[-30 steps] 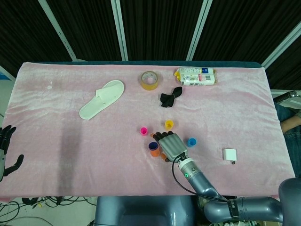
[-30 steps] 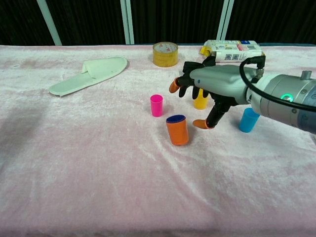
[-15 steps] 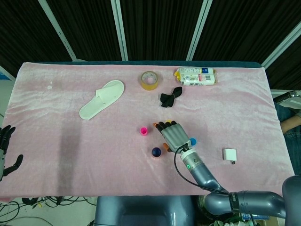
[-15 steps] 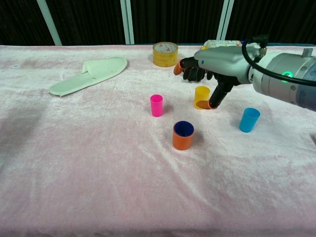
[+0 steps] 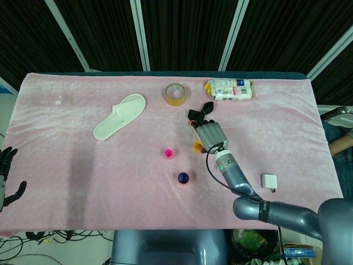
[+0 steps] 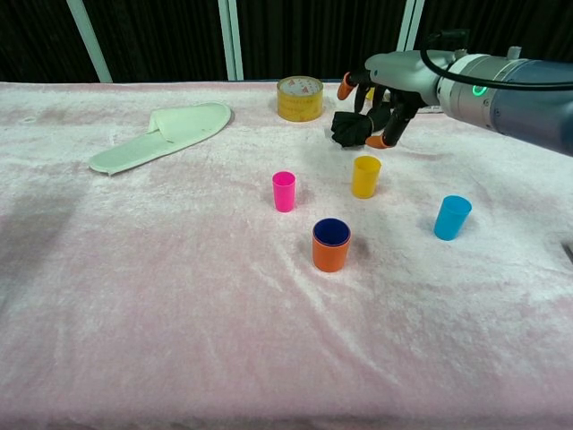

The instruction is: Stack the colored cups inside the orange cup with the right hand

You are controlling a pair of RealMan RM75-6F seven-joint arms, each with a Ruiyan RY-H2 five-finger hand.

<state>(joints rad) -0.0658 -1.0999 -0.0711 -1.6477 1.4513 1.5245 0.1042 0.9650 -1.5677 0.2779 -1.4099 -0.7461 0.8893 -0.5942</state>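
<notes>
Chest view, right hand (image 6: 380, 94) empty above yellow cup (image 6: 365, 176); orange cup (image 6: 331, 245) nearer

- My right hand (image 6: 380, 103) wears a silver-grey shell on its back, ribbed in the head view, over black fingers (image 5: 194, 114) capped with orange tips (image 6: 343, 88).
- A thin black cable (image 6: 437, 45) loops above my right forearm (image 6: 501, 90), a smooth grey cylinder carrying a small green light (image 6: 478, 89).
- My left hand (image 5: 6, 176) is black.
</notes>
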